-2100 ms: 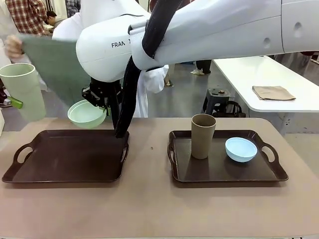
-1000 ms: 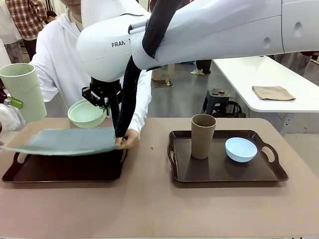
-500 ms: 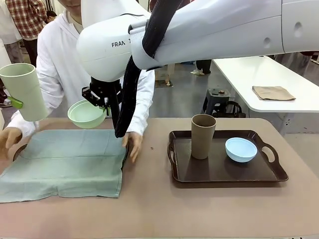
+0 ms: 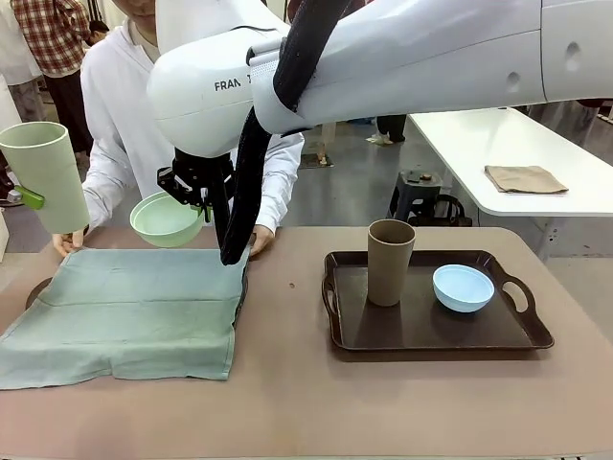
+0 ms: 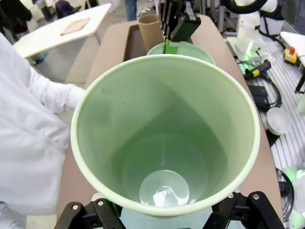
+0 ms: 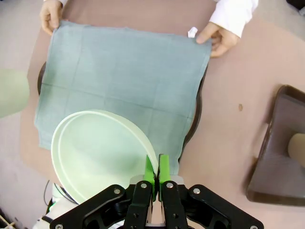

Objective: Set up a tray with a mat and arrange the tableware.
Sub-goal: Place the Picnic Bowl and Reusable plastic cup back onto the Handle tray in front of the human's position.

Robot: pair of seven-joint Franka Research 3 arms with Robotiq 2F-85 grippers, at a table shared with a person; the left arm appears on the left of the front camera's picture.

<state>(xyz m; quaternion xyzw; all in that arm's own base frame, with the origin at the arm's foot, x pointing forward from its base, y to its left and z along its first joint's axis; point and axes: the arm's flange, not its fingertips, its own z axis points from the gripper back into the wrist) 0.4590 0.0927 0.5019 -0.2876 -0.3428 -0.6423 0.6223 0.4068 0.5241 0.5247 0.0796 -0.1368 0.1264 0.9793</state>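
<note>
Two trays sit on the table. Nearest, the mat (image 4: 124, 311) covers the left tray (image 4: 36, 290), its near edge spilling onto the tabletop. The right tray (image 4: 421, 337) carries the brown tumbler (image 4: 390, 262), upright, with the light blue bowl (image 4: 463, 287) just beside it. Farther back, the right gripper (image 6: 157, 164) pinches the rim of the mint green bowl (image 4: 166, 218), tilted in the air above the mat. The left gripper (image 4: 34, 198) grasps the pale green tumbler (image 4: 43, 172), aloft at the left. Beyond, the person's hands (image 6: 219, 38) press the mat's far corners.
</note>
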